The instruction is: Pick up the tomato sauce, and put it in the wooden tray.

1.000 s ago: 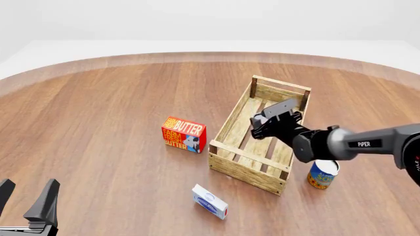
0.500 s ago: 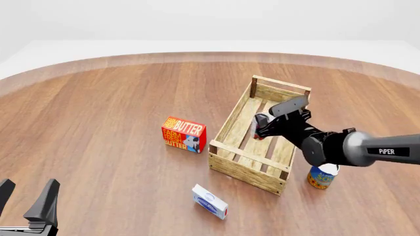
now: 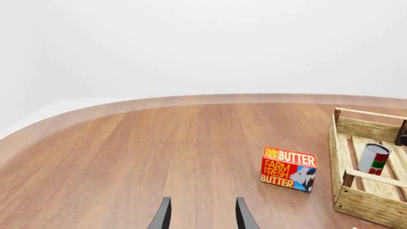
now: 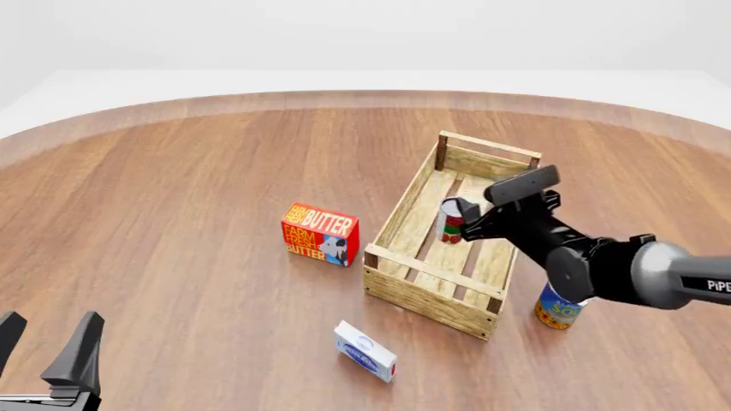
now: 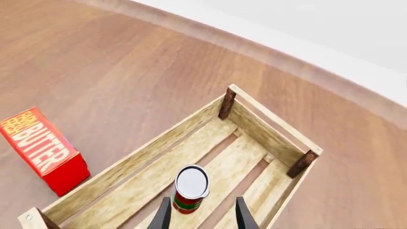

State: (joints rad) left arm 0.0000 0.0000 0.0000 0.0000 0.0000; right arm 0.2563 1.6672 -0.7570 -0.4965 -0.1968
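Nearest the camera in the front view, the left claw (image 4: 46, 347) sits at the lower left corner, cut off by the frame edge; only its two dark fingers show, spread apart with nothing between them. The left wrist view shows the same open gap above bare wood.

A little farther out, a small blue-and-white box (image 4: 365, 350) lies on the tabletop (image 4: 171, 197), well apart from the left claw. To its right, a blue-and-orange can (image 4: 557, 309) stands just beside the near right corner of the wooden tray (image 4: 395, 295); its upper part is hidden by the right arm, and its label is too small to read.

The right arm enters from the right edge, its base cut off. The right claw (image 5: 201, 215) hangs over the tray; in the front view its fingertips are hard to separate from the dark wrist, but the right wrist view shows two fingers parted, with the can beyond their tips and not gripped.

The tomato sauce (image 4: 454, 219) stands inside the tray on the slats, about midway along its length, tilted slightly or upright, hard to say which. From the left wrist view the can (image 3: 374, 159) shows through the tray's open side, its base visible just above a rail.

Left of the tray, apart from it, stands a red butter box (image 4: 320, 234).
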